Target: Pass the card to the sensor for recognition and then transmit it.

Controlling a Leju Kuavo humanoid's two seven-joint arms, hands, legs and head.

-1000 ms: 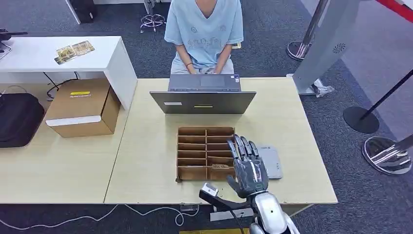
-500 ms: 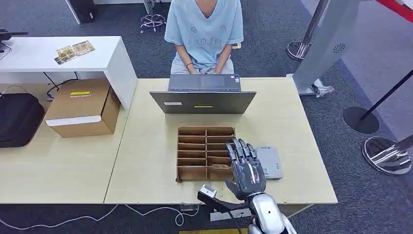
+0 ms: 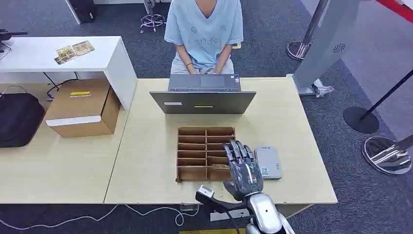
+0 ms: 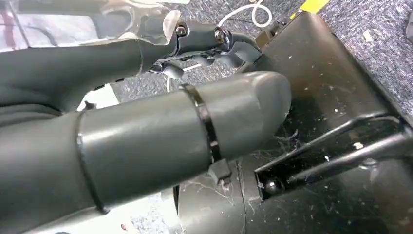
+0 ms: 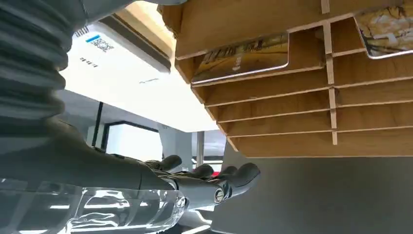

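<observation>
Hovering low in the frame's centre-right: right hand (image 3: 245, 169), fingers apart and extended, gripping nothing, over the right edge of the wooden compartment rack (image 3: 204, 152) and just beside the grey sensor (image 3: 268, 162). Resting in rack slots, seen from the right wrist: a yellowish card (image 5: 241, 57), another card (image 5: 387, 27) at upper right. Left hand (image 4: 146, 141) hanging close to dark metal; finger state impossible to tell. Spanning mid-frame: light wood table (image 3: 146, 161). Sitting at top centre behind a laptop (image 3: 203, 96): a person (image 3: 204, 34). Standing at left: cardboard box (image 3: 84, 107), white desk (image 3: 53, 53). Covering the room: dark grey carpet (image 3: 341, 97).
</observation>
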